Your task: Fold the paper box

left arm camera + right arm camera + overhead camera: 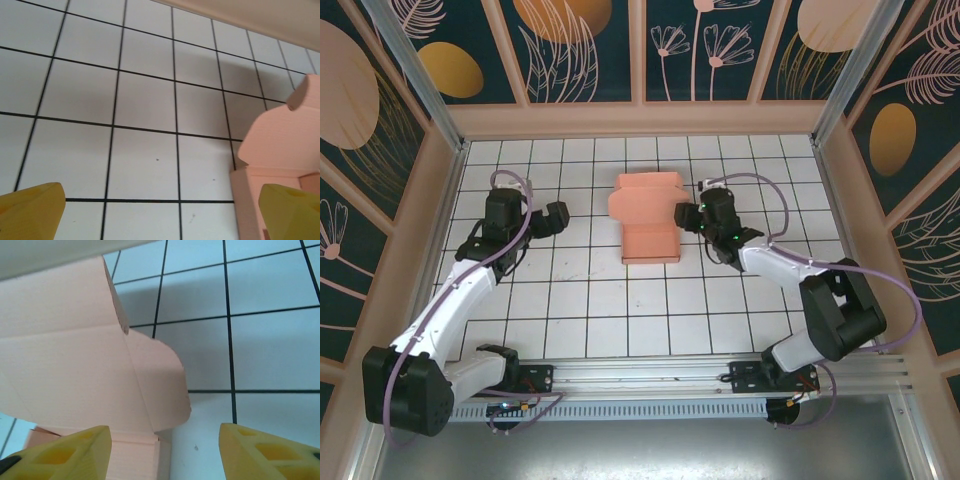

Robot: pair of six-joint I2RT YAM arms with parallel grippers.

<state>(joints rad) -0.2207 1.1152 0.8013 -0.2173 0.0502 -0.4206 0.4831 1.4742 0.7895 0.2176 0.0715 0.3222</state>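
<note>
The salmon-pink paper box (650,215) lies on the tiled table a little beyond its middle. Its body is folded up and its lid panel with rounded side flaps stands raised at the far end. My right gripper (686,215) sits just off the box's right side. In the right wrist view its yellow fingers (75,452) stand apart around the box's corner and a rounded lid flap (155,375), pinching nothing. My left gripper (557,216) hovers left of the box, wide open over bare tiles (162,200). The box's left wall and lid (285,140) show beside its right finger.
The white gridded table (570,290) is fenced by tan walls on the left, right and far sides. The arm bases sit on a metal rail (650,385) at the near edge. Open tiles lie in front of the box and between the two arms.
</note>
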